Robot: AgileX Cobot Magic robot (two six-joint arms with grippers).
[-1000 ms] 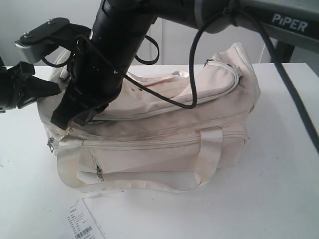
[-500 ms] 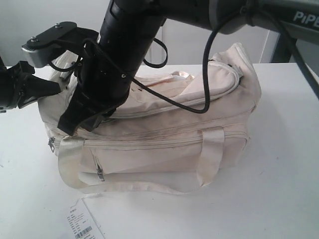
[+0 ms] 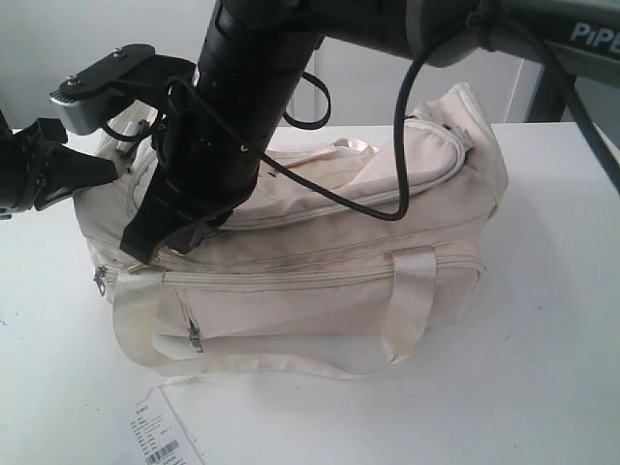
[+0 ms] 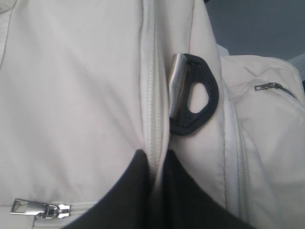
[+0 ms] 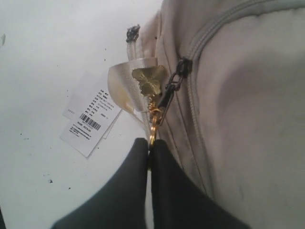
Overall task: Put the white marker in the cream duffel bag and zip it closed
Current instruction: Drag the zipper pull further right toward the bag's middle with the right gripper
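Note:
The cream duffel bag (image 3: 339, 242) lies on its side on the white table, its top zip still open. The white marker is not in view. My right gripper (image 3: 145, 250) has reached across to the bag's left end. It is shut on the gold ring charm (image 5: 151, 125), which hangs from the black zip slider (image 5: 179, 70), and my right gripper (image 5: 151, 143) pinches the charm's lower end. At the far left, my left gripper (image 3: 102, 170) (image 4: 153, 155) is shut on a fold of bag fabric along a zip seam.
A white barcoded paper tag (image 3: 160, 436) (image 5: 89, 120) lies on the table in front of the bag's left end. A black D-ring buckle (image 4: 196, 95) sits just past my left fingers. Loop handles (image 3: 407, 300) hang down the bag's front. The right arm's cable (image 3: 387, 145) drapes over the bag.
The right arm has shifted slightly to the right while holding the charm, and the bag's left end has moved a little with it. The left gripper holds still.

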